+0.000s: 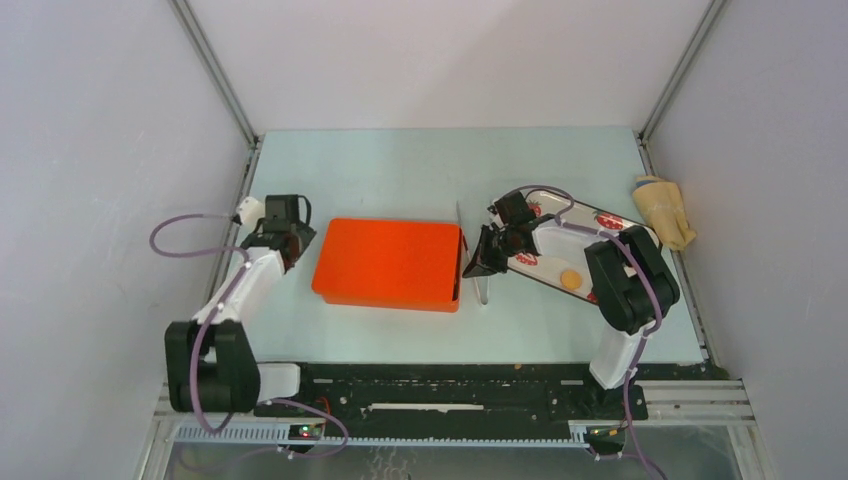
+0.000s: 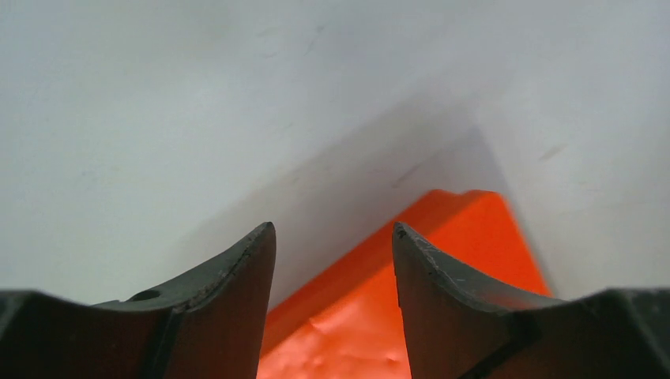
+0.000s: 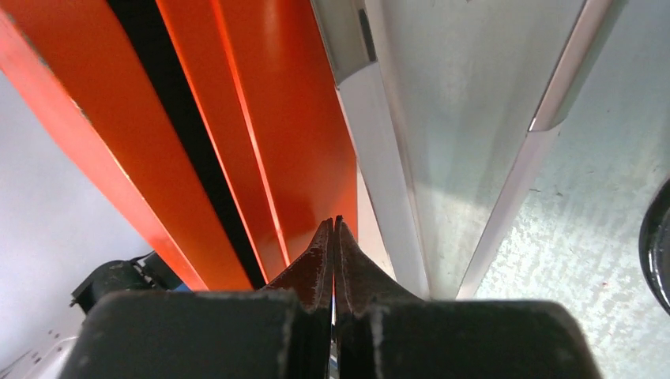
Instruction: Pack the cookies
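Right pincer [image 1: 468,270], closed, sits well left of cookie [image 1: 570,278].

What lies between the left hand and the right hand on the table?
The orange box lies between the left hand and the right hand; the top view shows this.

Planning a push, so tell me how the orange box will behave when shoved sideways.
The box is low and wide, so it should slide rather than tip. Its glossy surface looks slippery to grip. Dimples in its top in the left wrist view hint at thin, light plastic that may flex.
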`<state>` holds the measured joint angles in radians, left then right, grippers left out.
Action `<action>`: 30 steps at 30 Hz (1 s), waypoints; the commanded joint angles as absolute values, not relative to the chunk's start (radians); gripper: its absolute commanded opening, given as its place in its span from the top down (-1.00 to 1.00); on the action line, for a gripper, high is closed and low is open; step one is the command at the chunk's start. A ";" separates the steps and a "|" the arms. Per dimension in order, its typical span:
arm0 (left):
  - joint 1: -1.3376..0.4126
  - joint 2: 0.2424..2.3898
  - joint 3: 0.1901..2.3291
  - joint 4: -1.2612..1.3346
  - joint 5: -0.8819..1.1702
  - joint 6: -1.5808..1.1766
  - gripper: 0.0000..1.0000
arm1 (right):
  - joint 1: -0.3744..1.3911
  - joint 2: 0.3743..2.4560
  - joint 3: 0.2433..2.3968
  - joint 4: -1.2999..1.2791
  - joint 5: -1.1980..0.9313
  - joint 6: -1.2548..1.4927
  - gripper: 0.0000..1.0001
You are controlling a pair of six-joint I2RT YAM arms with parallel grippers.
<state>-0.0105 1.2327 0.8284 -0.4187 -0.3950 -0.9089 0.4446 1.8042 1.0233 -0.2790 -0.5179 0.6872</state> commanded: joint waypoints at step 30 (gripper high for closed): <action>-0.111 1.253 0.731 -0.350 -0.173 -0.958 -0.15 | 0.551 1.900 1.232 -0.369 -0.528 0.667 1.00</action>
<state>-0.0658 1.2945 0.7021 -0.2604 -0.2207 -0.9592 0.5129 1.8977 1.1717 -0.4492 -0.4500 0.6407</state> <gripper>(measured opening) 0.574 0.003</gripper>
